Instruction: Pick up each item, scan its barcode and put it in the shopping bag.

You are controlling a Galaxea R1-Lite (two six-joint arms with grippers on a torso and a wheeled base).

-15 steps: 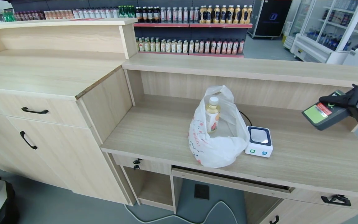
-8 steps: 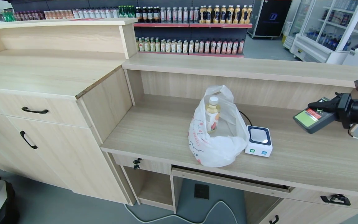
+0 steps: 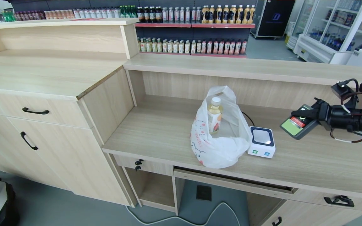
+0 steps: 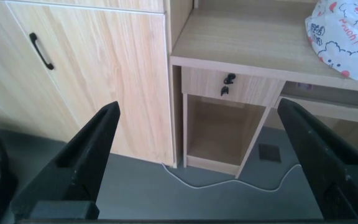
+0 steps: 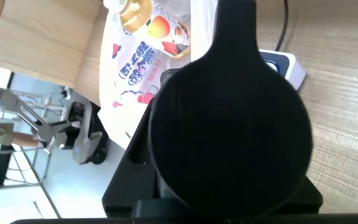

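Note:
My right gripper [image 3: 310,113] is shut on a dark flat box [image 3: 295,126] with a green and red label. It holds the box in the air to the right of the white barcode scanner [image 3: 261,142] and a little above the counter [image 3: 156,131]. Left of the scanner stands the white printed shopping bag [image 3: 218,144] with a yellow drink bottle [image 3: 214,116] upright inside. The right wrist view shows the bag [image 5: 138,59] and scanner [image 5: 281,65] beyond a dark shape close to the lens. My left gripper [image 4: 210,162] hangs open, off to the left, away from the bag [image 4: 344,34].
A black cable [image 3: 248,118] runs from the scanner to the counter's back wall. A raised shelf [image 3: 247,67] runs behind the work surface, and a taller cabinet [image 3: 52,81] stands to the left. Bare counter lies right of the scanner. Drawers with black handles [image 3: 339,201] sit below.
My right gripper has carried the box leftward and slightly down, closer to the scanner. Bag, bottle and scanner have stayed put.

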